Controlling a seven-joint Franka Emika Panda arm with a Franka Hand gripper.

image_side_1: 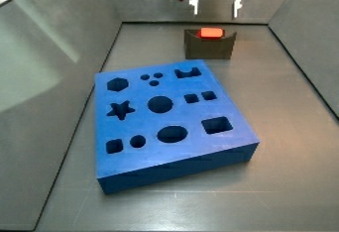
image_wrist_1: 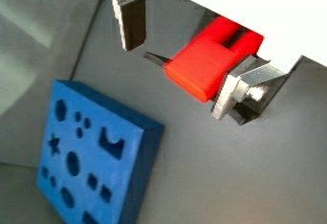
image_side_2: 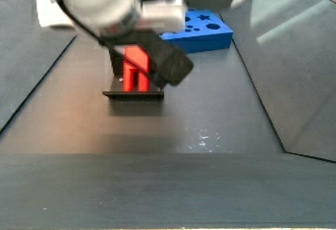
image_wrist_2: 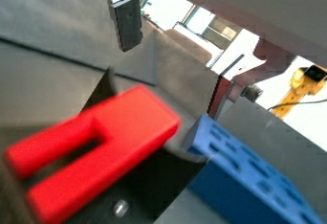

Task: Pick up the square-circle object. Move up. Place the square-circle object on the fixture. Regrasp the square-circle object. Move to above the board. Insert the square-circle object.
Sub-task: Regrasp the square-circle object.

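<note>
**Technician:** State the layout, nearest item first, as the side view that faces the rear wall shows it.

**Operator:** The board (image_side_1: pixel 169 127) lies nearest on the worktop (image_side_1: pixel 284 176), its shaped holes all empty. Beyond it, close to the far wall, stands the fixture (image_side_1: pixel 212 46). The square-circle object (image_side_1: pixel 209 34) rests on top of the fixture. Farthest and highest, the pincer (image_side_1: pixel 216 6) hangs above the object.

**Technician:** Pincer condition?

**Operator:** Jaws spread wide, nothing held. In a wrist view the fingers (image_wrist_1: pixel 129 22) stand clear of the red block on both sides, with no contact visible.

**Technician:** Step in hand?

**Operator:** By my judgement, the regrasp. The object is seated on the fixture and not yet taken up.

**Technician:** Failure modes?

**Operator:** Three.
1. Off-centre descent. If one finger meets the block before its partner, it can push the block sideways off the fixture top.
2. Grip across the slotted end (image_wrist_2: pixel 64 166). The two prongs offer less bearing surface, so the block may twist in the pads.
3. Tilted grip. Any tilt carries over to the board, and the block may then jam at the rim of its hole.

**Technician:** Is seating depth on the fixture confirmed?

**Operator:** No. The arm body hides part of the contact in a side view (image_side_2: pixel 136 67).
</note>
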